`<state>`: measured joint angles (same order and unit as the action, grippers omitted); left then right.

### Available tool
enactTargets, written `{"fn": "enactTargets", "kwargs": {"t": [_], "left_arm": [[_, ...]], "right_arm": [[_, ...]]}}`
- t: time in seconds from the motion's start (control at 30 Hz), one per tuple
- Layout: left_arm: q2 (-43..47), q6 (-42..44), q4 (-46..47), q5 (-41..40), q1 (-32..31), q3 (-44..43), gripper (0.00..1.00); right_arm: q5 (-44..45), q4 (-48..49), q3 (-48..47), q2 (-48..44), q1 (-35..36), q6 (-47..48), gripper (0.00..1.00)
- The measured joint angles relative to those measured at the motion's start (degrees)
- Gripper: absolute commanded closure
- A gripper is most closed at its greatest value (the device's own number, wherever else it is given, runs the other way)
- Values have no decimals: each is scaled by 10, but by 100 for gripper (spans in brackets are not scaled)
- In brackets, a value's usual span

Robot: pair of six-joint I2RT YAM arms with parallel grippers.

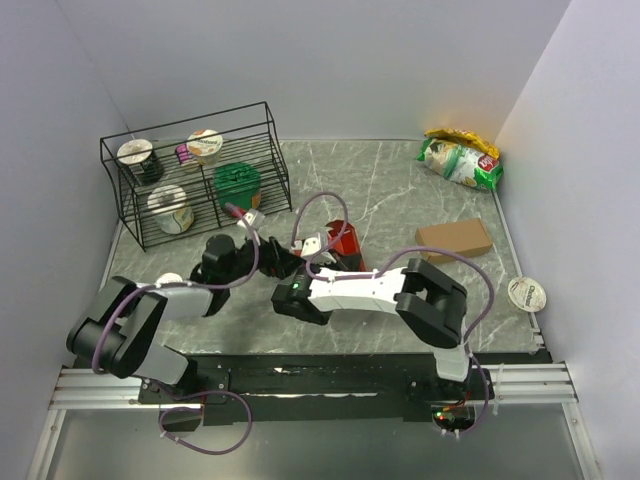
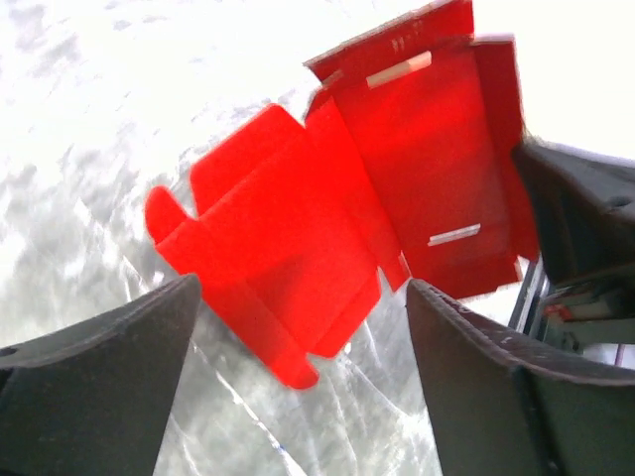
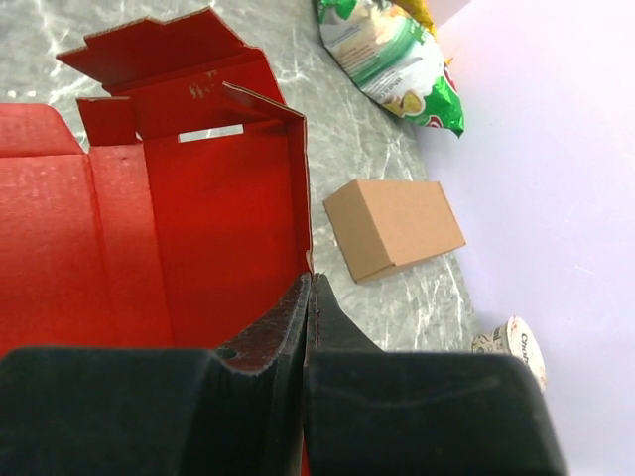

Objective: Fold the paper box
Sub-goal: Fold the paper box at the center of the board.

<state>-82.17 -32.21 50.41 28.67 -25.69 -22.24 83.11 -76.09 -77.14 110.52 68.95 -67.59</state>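
Grey marbled table (image 1: 400, 190), walled on three sides, with both arms reaching in from its near edge. Black wire rack (image 1: 280, 160) at the far left, holding several cups and a green tub (image 1: 237, 182). The left arm (image 1: 130, 320) and the right arm (image 1: 370, 290) meet near the middle of the table, where the paper box (image 1: 345, 238) is just beyond them: a bright red die-cut sheet, part erected, its main panel with raised side walls to the right and its loose flaps held up above the table to the left. The left gripper (image 2: 303, 293) stands wide apart and holds nothing, and the flaps are beyond its fingers. The right gripper (image 3: 311, 297) is closed, its two fingers pressed together on the near end of the box's right wall. Well to the right lie a plain brown cardboard box (image 1: 455, 238), a green snack bag (image 1: 460, 160) in the far right corner, and a small paper cup (image 1: 526, 293) at the right edge.
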Motion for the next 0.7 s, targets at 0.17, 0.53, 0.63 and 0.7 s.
{"fn": "enactTargets", "kwargs": {"t": [0.17,0.53,0.63,0.7], "left_arm": [[-4,123,-106,82,4,-104,3],[-128,196,-109,234,1,-261,3],[-150,191,-89,277,-9,-304,4],[-172,186,-76,310,-21,-343,5]], "right_arm": [[1,-2,19,-61,1,7,100],[2,-6,66,-130,25,3,100],[2,-6,82,-145,29,-1,100],[2,-7,88,-152,30,-1,100]]}}
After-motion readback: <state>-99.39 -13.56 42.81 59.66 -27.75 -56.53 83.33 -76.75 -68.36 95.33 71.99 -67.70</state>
